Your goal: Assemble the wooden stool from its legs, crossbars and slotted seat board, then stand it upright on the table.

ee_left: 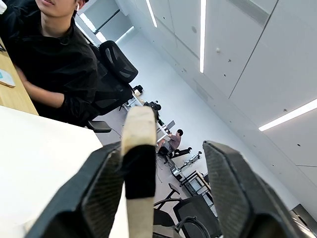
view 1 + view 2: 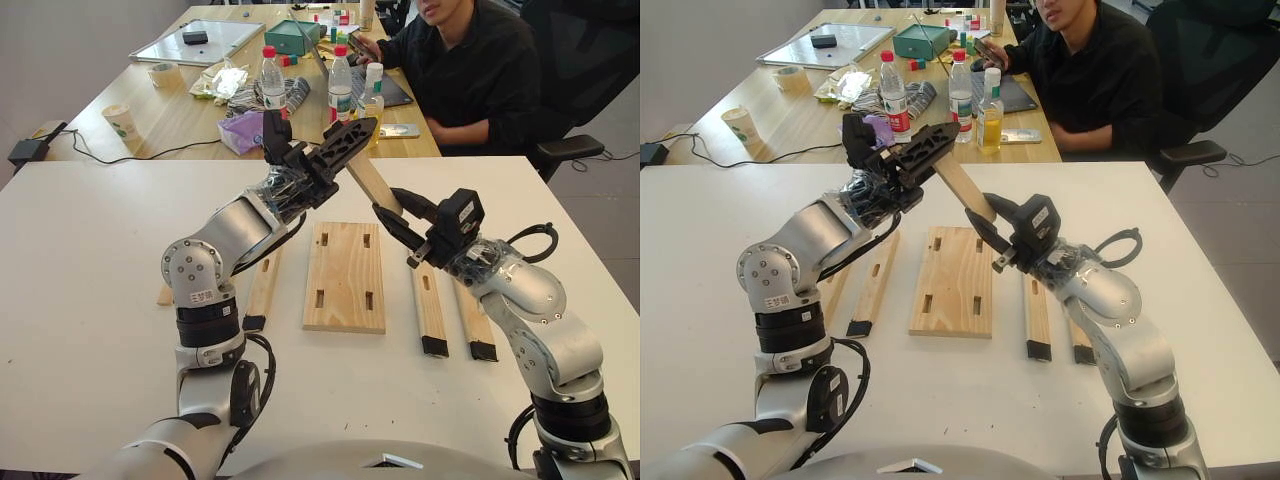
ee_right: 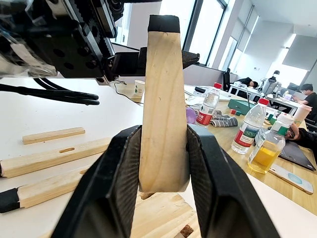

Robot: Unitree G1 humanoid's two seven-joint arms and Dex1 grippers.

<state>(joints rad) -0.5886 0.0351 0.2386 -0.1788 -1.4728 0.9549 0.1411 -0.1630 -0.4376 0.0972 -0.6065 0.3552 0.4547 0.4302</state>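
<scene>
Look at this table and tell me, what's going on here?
The robot holds one wooden crossbar in the air above the slotted seat board, which lies flat on the white table. The right pincer is clamped on the crossbar's lower end. The left pincer is open around its black-capped upper end, with one finger touching it. Two legs lie right of the board, and other pieces left of it. Nothing is joined yet.

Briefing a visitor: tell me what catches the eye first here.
A pale wooden crossbar with a black end cap slants in the air, clamped in the right jaws, its upper end between the open left jaws. Below it a flat slotted wooden seat board lies on the white table.
</scene>
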